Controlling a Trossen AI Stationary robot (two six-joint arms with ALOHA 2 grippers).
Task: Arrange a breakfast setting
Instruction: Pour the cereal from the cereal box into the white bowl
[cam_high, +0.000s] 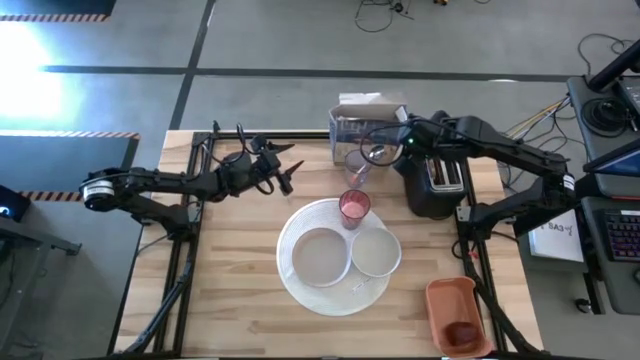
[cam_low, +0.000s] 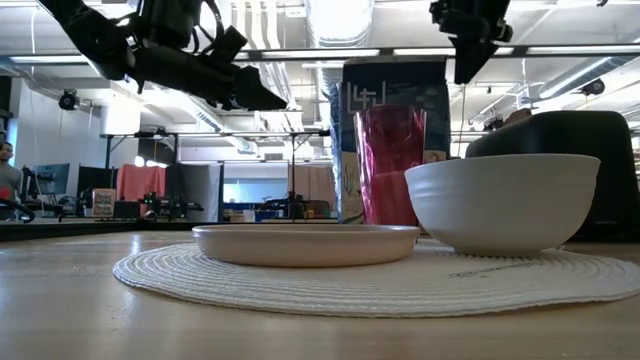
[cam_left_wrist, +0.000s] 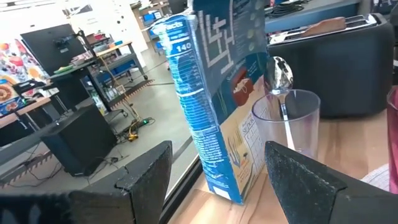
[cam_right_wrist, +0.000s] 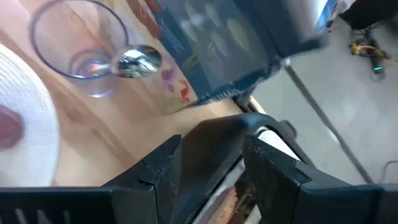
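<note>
We see a breakfast setting half laid on the pale wooden table (cam_high: 230, 300). A round white woven placemat (cam_high: 300, 285) lies at the middle, carrying a large round white plate (cam_high: 320, 258) and, touching its right side, a small white bowl (cam_high: 377, 252); both look empty. A translucent pink cup (cam_high: 354, 208) stands at the mat's far edge.

Still to come, by our reading: the brown toast slice (cam_left_wrist: 326, 26) sits in a slot of the black toaster (cam_high: 436, 185), the dark red round fruit (cam_high: 462, 334) lies in the orange-red rectangular tray (cam_high: 455, 312) at the near right corner, and the blue cereal box (cam_left_wrist: 214, 93) stands open at the far edge beside a clear tumbler (cam_left_wrist: 287, 121) holding a metal spoon (cam_left_wrist: 281, 76).

The left gripper (cam_high: 283, 168) hovers above the table left of the box, fingers part open and empty. The right gripper (cam_right_wrist: 211, 168) hangs over the toaster's top, jaws part open around nothing we can make out, seemingly lined up for the toast. We judge the task roughly half done.
</note>
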